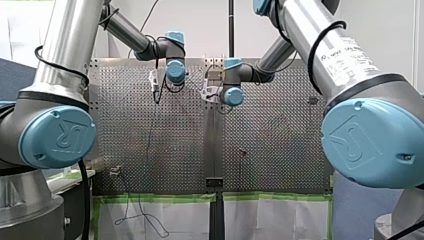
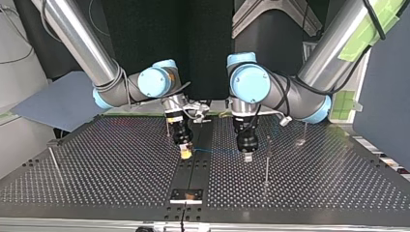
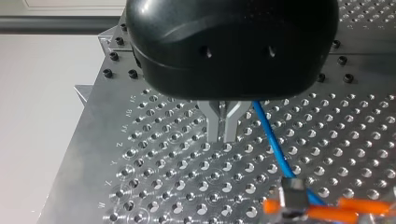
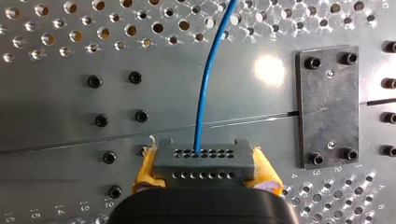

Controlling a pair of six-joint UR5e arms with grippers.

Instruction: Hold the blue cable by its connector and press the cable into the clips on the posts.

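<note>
Connector (image 4: 201, 161) of the blue cable (image 4: 205, 79) sits clamped between the yellow pads (image 4: 145, 169) of my right jaws, low over the perforated surface (image 4: 60, 98). My left jaws look pressed together on nothing, though the view is tight. The cable runs just beside their metal fingers (image 3: 215, 125), near a thin post (image 2: 267, 162).

Perforated table (image 2: 96, 159) fills the lower half of the top view, w/ a seam down the centre. A small dark plate (image 2: 186, 195) bridges the seam at bottom centre. A grey-blue board (image 2: 58, 99) sits at mid left. In the front view, green tape (image 1: 150, 198) runs along the table's lower edge, w/ a white sheet (image 1: 270, 220) below it. A thin black wire (image 1: 150, 220) loops at lower left. Right wrist view: black screws (image 4: 95, 81) beside the seam.
</note>
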